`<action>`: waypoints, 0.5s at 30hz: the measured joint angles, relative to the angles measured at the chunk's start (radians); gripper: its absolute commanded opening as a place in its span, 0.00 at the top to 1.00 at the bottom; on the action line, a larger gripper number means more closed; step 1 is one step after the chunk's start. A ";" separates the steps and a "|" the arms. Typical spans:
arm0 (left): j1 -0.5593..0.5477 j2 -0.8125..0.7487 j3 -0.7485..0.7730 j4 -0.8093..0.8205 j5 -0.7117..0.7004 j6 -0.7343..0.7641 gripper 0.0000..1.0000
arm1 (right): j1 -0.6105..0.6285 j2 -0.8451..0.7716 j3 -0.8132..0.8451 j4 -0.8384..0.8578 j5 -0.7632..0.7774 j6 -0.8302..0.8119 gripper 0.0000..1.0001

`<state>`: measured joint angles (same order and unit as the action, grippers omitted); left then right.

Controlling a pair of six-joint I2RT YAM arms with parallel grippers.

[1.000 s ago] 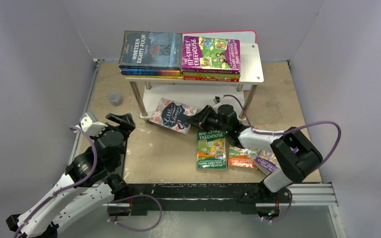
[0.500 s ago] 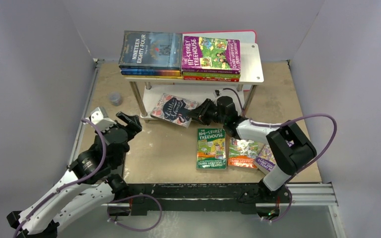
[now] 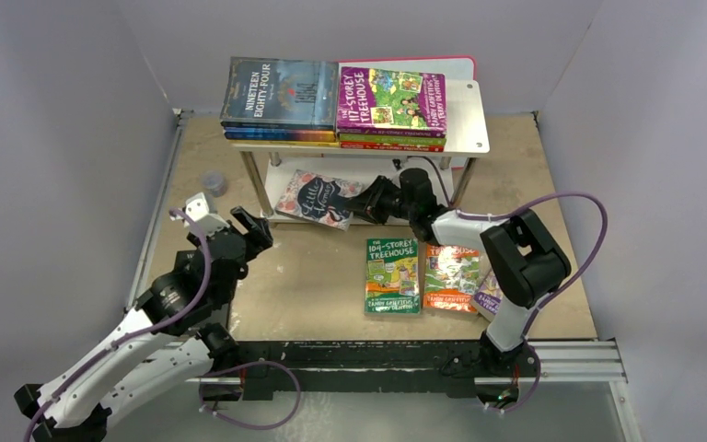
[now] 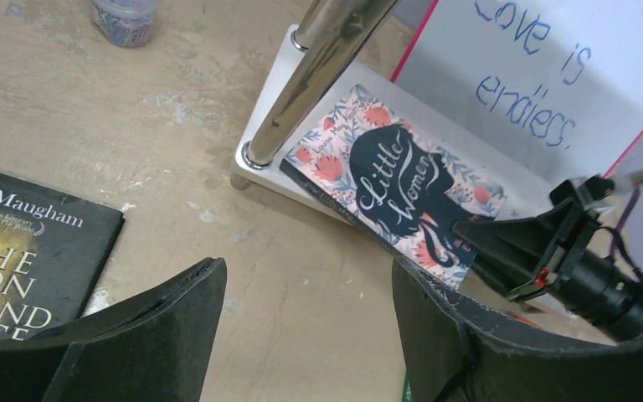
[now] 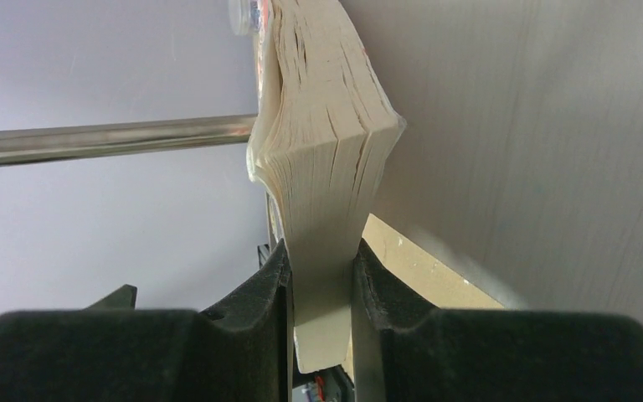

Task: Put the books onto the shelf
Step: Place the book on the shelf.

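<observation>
right gripper [image 3: 357, 204]: clamped on Little Women [image 3: 316, 197] page edge | book: half over front-left corner of lower board of shelf [image 3: 468, 120], long axis running leftward from jaws | left gripper [image 3: 256, 224]: spread wide, empty, apart

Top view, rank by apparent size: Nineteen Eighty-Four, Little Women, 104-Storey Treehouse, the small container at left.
1. Nineteen Eighty-Four, though it sits raised, nearer the camera.
2. 104-Storey Treehouse and Little Women look about alike; not ranked.
3. small container.
</observation>
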<state>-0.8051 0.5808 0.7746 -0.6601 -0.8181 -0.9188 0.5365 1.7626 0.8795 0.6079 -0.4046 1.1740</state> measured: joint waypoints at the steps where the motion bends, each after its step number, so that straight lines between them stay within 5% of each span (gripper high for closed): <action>1: 0.000 0.014 0.003 0.000 0.003 0.004 0.29 | -0.003 0.000 0.008 -0.009 -0.005 -0.007 1.00; 15: 0.000 0.034 0.010 -0.003 -0.023 0.027 0.32 | -0.050 0.112 0.200 -0.139 -0.090 -0.113 1.00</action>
<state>-0.8051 0.6144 0.7841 -0.6632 -0.8413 -0.8921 0.4870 1.8744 1.0790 0.4690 -0.4946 1.0611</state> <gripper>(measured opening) 0.683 0.247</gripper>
